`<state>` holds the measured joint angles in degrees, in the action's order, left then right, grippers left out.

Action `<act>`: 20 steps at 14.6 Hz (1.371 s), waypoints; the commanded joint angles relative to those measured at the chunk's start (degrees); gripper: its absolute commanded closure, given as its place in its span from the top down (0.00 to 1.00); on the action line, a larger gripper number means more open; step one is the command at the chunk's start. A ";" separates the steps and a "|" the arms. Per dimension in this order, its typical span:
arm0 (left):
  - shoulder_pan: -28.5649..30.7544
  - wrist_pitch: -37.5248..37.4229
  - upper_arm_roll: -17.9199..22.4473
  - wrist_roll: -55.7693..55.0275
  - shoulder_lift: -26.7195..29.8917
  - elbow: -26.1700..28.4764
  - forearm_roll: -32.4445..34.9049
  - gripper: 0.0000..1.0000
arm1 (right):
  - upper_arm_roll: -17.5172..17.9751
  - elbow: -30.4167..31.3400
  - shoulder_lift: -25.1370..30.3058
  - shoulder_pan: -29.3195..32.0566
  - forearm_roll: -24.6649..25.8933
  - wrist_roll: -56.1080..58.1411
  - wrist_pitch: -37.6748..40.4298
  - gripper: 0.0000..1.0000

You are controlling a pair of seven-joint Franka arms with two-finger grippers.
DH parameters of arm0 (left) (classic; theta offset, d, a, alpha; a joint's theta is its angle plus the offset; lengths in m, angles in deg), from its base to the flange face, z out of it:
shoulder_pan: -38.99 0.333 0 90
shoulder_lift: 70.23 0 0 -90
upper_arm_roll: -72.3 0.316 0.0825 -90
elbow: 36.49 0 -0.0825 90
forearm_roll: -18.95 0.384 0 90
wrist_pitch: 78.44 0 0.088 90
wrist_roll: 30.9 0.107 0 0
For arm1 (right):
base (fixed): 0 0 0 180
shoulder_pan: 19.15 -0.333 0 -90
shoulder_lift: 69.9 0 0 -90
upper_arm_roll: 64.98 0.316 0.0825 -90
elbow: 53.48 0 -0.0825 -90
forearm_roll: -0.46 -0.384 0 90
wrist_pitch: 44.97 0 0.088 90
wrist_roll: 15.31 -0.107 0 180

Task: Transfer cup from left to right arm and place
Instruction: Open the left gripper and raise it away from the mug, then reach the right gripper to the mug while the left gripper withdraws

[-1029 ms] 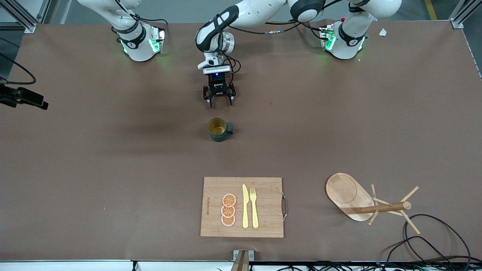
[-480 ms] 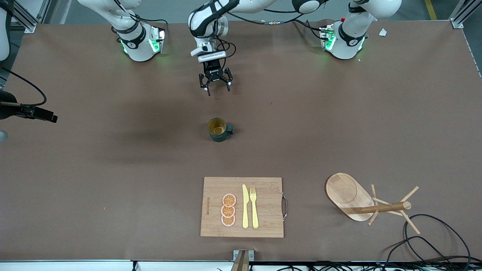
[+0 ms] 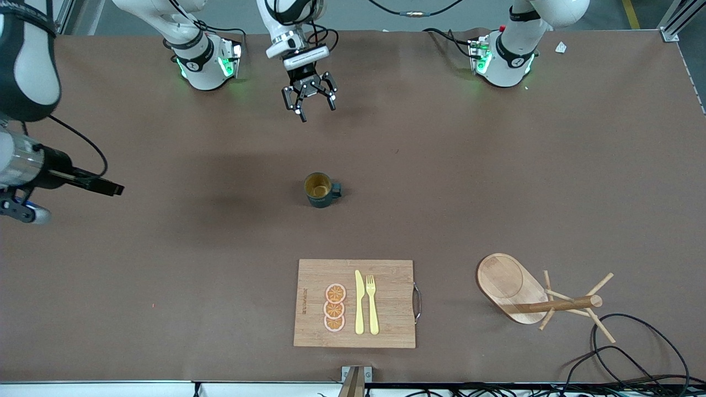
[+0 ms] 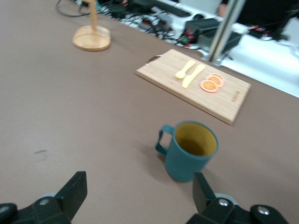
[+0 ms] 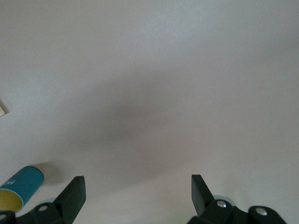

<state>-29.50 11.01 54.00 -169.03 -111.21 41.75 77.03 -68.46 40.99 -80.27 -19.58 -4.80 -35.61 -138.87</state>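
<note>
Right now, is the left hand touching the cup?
Apart. The front view shows the open left hand hanging over bare table well clear of the cup; the left wrist view shows the cup beyond its fingertips.

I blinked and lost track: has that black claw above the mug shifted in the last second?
Yes. The left gripper, open, has drawn away from the cup, which stayed put, toward the robots' bases.
</note>
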 commanded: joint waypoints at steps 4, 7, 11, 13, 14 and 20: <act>11.08 0.46 -0.33 15.40 18.99 9.46 -17.54 0.99 | -0.13 0.63 -2.80 -5.88 -0.63 -17.46 -1.28 1.00; 17.93 0.46 -0.33 24.98 23.57 9.73 -23.60 0.99 | -0.13 1.76 -2.89 -10.62 -0.72 -28.44 -2.42 1.00; 26.81 0.73 -0.33 37.73 26.21 9.29 -29.15 0.99 | -0.05 4.84 -2.89 -16.35 -5.88 -47.69 -7.16 1.00; 31.46 2.39 -0.33 41.34 28.05 9.29 -32.92 0.99 | -0.13 5.98 -2.89 -18.54 -8.79 -53.76 -9.36 1.00; 34.53 2.92 -0.33 45.01 28.93 9.29 -35.46 0.99 | -0.13 6.68 -2.89 -20.03 -8.89 -56.93 -10.94 1.00; 48.78 3.01 -0.33 65.58 32.10 9.21 -41.72 1.00 | -0.13 14.07 -4.46 -33.30 -8.89 -81.61 -25.35 1.00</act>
<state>15.63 13.19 54.14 -108.46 -80.88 49.44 37.30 -67.87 52.67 -84.26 -49.41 -12.76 -110.01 -160.54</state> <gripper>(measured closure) 0.004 0.000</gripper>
